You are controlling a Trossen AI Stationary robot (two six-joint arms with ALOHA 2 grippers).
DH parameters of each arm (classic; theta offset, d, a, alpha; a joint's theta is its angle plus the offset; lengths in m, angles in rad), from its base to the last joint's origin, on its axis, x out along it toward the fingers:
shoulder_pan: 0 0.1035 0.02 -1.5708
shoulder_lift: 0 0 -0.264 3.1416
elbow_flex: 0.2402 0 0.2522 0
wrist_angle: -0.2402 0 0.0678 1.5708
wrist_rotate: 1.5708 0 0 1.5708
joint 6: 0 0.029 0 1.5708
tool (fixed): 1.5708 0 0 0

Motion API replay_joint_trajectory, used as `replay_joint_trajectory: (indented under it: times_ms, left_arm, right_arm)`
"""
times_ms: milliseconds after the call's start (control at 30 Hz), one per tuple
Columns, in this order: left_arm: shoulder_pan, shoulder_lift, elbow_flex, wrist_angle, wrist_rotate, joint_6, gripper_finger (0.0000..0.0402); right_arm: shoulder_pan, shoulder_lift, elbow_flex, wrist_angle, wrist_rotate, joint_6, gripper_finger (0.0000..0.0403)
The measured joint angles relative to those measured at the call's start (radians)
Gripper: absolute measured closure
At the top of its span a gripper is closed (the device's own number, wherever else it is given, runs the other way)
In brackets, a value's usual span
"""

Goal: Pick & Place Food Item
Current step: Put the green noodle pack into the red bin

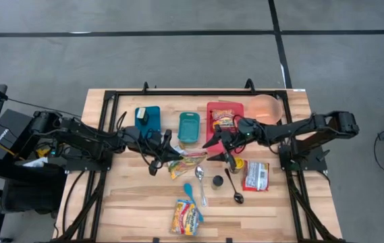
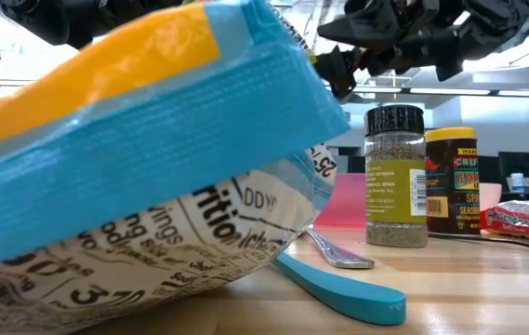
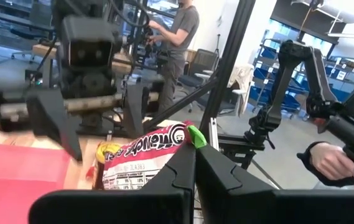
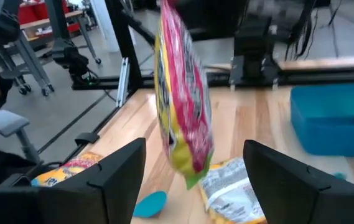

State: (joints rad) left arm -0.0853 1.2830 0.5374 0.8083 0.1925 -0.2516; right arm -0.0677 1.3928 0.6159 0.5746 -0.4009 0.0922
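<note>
While your left gripper (image 1: pixel 171 154) holds the snack bag (image 4: pixel 183 93) pinched aloft mid-table, your right gripper (image 1: pixel 215 147) stands wide facing it, so the handover likely needs closing next.

Low view — a snack bag (image 2: pixel 134 158) fills the near frame, cut off on three edges, hiding most of the surface (image 2: pixel 469 288). Left claw (image 3: pixel 192 165) pinches a wrapper (image 3: pixel 142 155), lower half hidden — print partly readable. Person (image 3: pixel 180 31) behind, blurred.
</note>
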Motion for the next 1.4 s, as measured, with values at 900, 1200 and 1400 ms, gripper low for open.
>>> replay_joint_trajectory:
  times_ms: [900,1200,1400]
  left_arm:
    - [0.000,-0.001,0.013,-0.060,-0.001,0.000,0.0401]
    - [0.000,0.000,0.013,-0.088,-0.020,0.000,0.0401]
    - [0.000,0.000,0.013,-0.089,-0.027,0.000,0.0401]
  right_arm:
    - [0.008,0.150,0.110,-0.059,-0.076,0.039,0.0213]
    - [0.001,0.150,0.110,-0.055,-0.076,0.075,0.0297]
    - [-0.001,0.150,0.110,-0.054,-0.073,0.077,0.0327]
